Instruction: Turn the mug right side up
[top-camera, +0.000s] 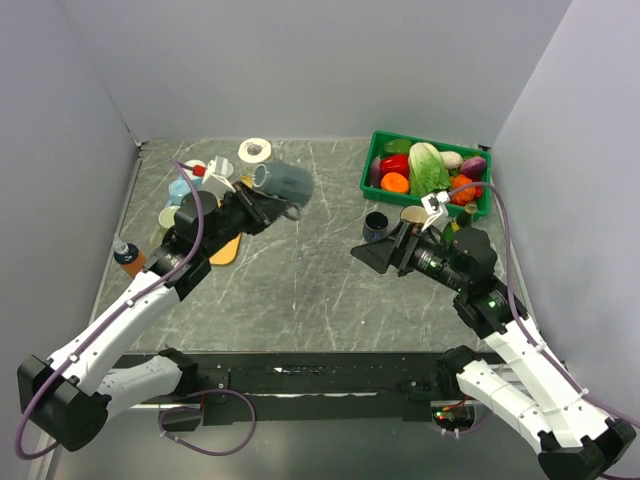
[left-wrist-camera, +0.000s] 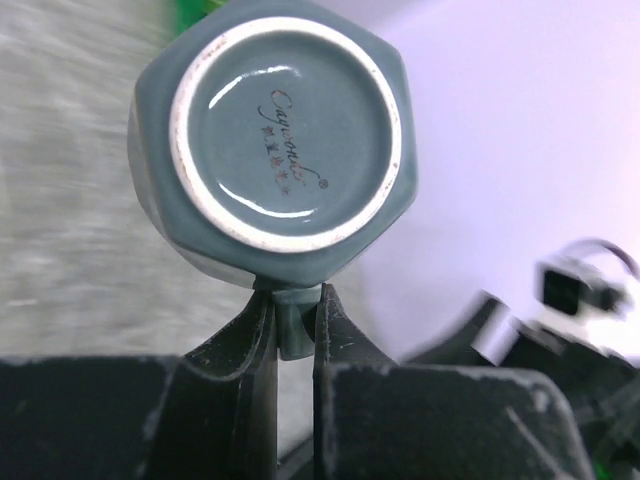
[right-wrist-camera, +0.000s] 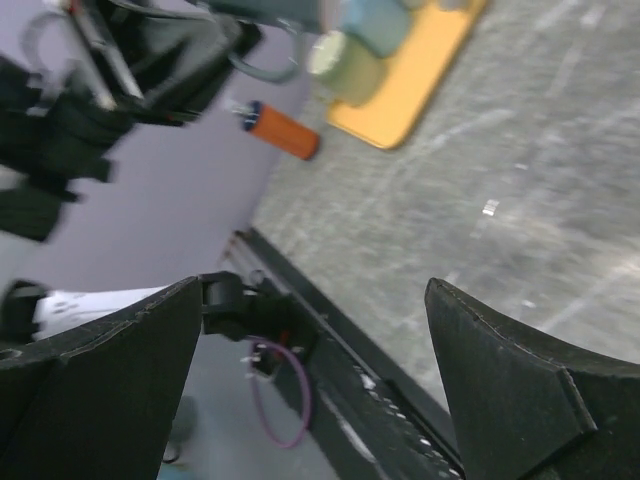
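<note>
Pinching the handle (left-wrist-camera: 291, 338), the left tool (left-wrist-camera: 295, 298) carries the mug (left-wrist-camera: 285, 140) sideways.

robotics lab test cell, by the look of it; plain panel walls (top-camera: 300, 70) boxing in a marbled tabletop (top-camera: 300, 290); green crate (top-camera: 372, 170) of vegetables (top-camera: 428, 168) upper right; black mounting rail (top-camera: 320, 380) along the bottom
</note>
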